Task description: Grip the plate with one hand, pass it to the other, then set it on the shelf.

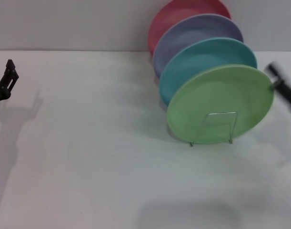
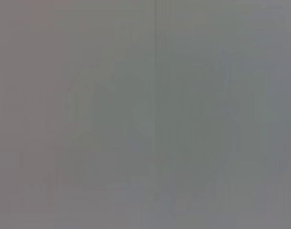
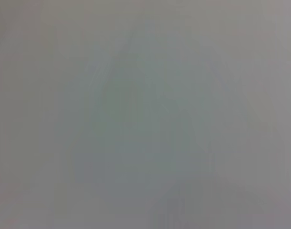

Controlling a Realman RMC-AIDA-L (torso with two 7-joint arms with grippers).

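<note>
The light green plate [image 1: 220, 104] stands on edge at the front of the thin silver wire shelf [image 1: 216, 128], leaning against a teal-blue plate [image 1: 202, 62]. My right gripper [image 1: 278, 78] is a blurred black shape just off the green plate's right rim; I cannot tell if it touches the plate. My left gripper [image 1: 7, 78] is at the far left edge of the table, far from the plates. Both wrist views show only blank grey.
Behind the teal-blue plate stand a purple plate [image 1: 190, 36] and a pink plate [image 1: 176, 14], all in the same rack. The white table [image 1: 88, 157] stretches left and front of the rack. A wall runs along the back.
</note>
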